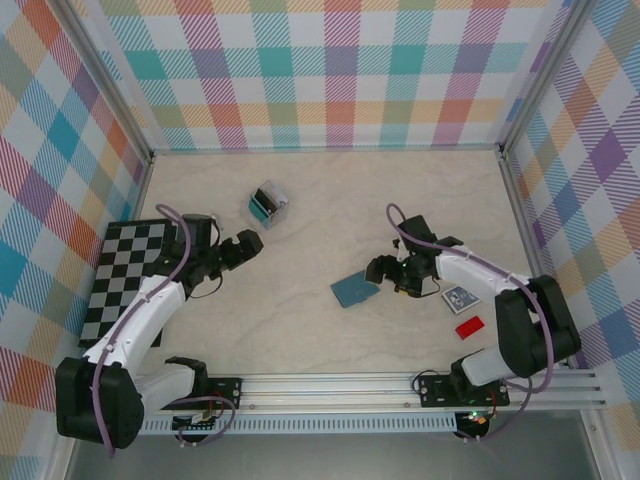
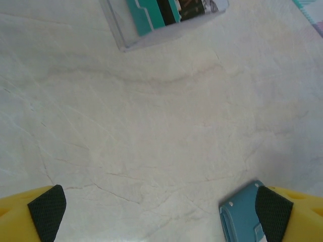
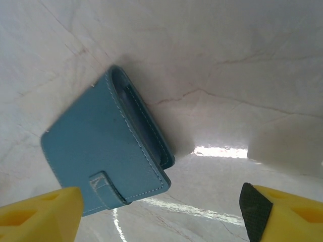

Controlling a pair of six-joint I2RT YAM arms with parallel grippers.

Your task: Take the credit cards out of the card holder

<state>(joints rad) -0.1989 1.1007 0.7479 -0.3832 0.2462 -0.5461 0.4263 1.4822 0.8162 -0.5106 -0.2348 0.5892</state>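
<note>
the card holder (image 3: 101,151) looks like stitched matt leather, on a smooth, faintly glossy marble-patterned table (image 3: 242,50).

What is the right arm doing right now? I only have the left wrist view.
Observer: The right gripper hovers right by the card holder, jaws apart, gripping nothing.
Operator: Is the holder open?
Observer: No. The right wrist view shows it folded, its tab wrapped over the edge.
Operator: Any cards out?
Observer: None in view. On the table to the right of the holder lie a blue patterned card deck and a red block.
</note>
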